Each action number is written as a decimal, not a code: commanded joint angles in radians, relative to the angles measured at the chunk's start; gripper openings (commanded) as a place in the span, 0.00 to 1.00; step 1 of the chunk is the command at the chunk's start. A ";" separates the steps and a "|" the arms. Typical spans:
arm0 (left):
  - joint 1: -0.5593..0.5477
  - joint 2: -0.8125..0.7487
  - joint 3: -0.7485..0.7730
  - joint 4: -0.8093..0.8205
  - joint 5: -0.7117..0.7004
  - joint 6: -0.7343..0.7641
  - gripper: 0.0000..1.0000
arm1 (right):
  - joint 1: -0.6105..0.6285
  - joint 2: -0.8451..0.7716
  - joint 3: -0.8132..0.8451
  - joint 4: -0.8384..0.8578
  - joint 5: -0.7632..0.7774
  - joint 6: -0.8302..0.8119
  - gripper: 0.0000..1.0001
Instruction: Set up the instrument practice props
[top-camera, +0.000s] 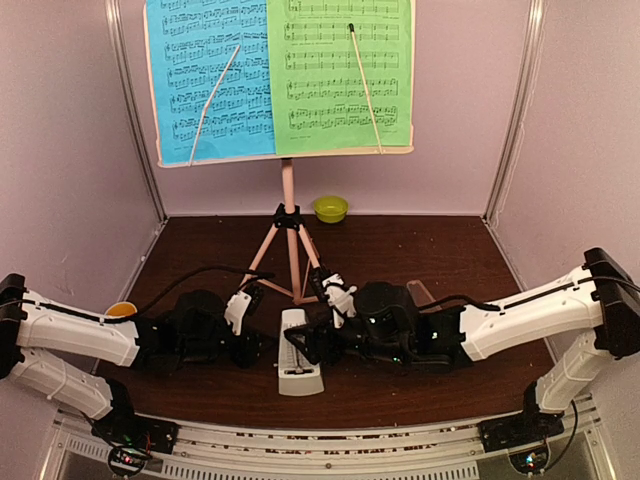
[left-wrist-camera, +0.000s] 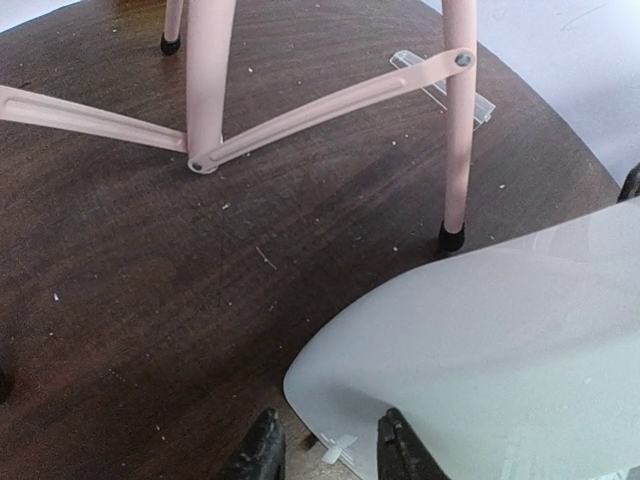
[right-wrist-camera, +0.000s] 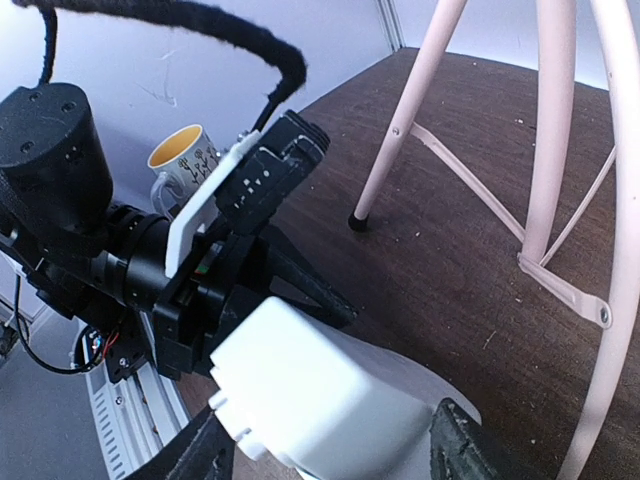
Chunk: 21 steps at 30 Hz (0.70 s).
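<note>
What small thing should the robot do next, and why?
Probably close the right fingers gently on the white metronome. They straddle it, the left fingers sit at its edge, and the pink stand already holds the blue sheet and green sheet.

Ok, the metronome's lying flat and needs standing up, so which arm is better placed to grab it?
Right. The right gripper stands open astride the metronome, a finger on each side of its body; the left gripper reaches only one corner.
</note>
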 joint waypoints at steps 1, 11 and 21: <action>0.002 0.002 0.005 0.060 0.015 0.016 0.34 | 0.008 0.010 0.003 -0.021 0.043 -0.009 0.67; 0.002 0.002 0.012 0.055 0.012 0.022 0.34 | 0.014 -0.013 -0.049 0.001 0.063 -0.011 0.46; 0.002 -0.028 0.001 0.045 0.004 0.027 0.34 | 0.016 -0.072 -0.108 0.015 0.039 -0.004 0.56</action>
